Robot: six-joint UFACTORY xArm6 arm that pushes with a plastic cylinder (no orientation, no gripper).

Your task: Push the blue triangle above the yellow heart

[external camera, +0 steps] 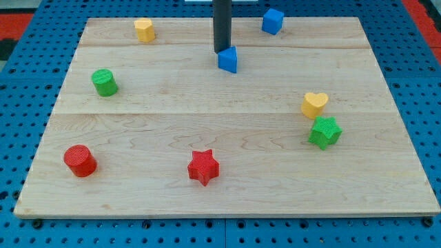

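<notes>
The blue triangle lies on the wooden board near the view's top, a little right of centre. My tip is right at its upper left edge, touching or nearly touching it. The yellow heart lies at the view's right, below and well to the right of the triangle. The rod rises straight up out of the view's top.
A blue cube sits at the top right. A yellow block is at the top left, a green cylinder at the left. A red cylinder, a red star and a green star lie lower down.
</notes>
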